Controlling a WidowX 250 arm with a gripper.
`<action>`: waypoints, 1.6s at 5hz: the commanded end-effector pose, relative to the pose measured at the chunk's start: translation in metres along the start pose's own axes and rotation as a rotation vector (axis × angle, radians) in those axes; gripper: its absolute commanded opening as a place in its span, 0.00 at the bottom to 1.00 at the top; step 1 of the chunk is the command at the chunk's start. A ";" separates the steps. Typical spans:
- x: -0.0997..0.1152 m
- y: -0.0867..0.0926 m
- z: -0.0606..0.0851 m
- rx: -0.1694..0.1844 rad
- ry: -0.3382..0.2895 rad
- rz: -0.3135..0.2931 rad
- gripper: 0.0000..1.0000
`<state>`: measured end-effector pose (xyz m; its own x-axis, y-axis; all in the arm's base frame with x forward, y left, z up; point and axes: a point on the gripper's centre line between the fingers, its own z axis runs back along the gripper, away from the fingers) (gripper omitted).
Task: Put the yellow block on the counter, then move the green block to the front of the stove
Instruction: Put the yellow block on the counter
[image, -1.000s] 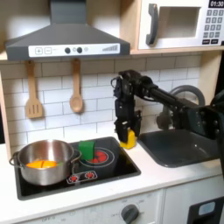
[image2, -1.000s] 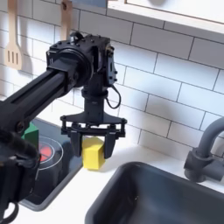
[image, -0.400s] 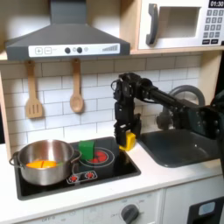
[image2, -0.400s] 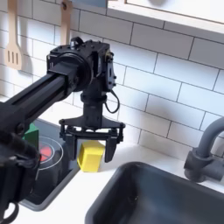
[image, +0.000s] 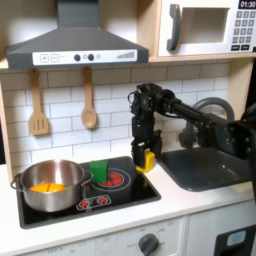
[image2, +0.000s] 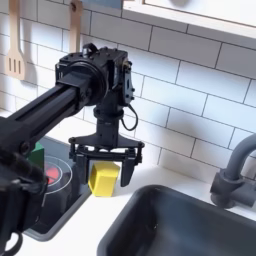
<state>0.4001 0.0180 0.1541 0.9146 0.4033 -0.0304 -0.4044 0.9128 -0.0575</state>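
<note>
The pincer (image2: 103, 164) has lowered the yellow block (image2: 104, 179) onto the bench (image2: 85, 225), jaws now open around it; it is released.

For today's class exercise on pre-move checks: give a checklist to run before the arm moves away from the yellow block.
1. Pincer open around yellow block: ok.
2. Block over the counter, between stove and sink: ok.
3. Block resting on the counter: ok.
4. Block off the stove: ok in the second exterior view.
5. Green block on the stove, apart from the pincer: ok.
6. Pot out of the way: ok.
</note>
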 end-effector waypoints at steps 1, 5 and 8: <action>0.001 -0.003 0.009 -0.016 -0.003 0.005 1.00; -0.006 0.001 0.027 -0.022 -0.017 -0.026 1.00; -0.021 0.014 0.028 -0.031 0.009 -0.054 1.00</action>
<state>0.3752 0.0237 0.1830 0.9355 0.3517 -0.0325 -0.3532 0.9309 -0.0927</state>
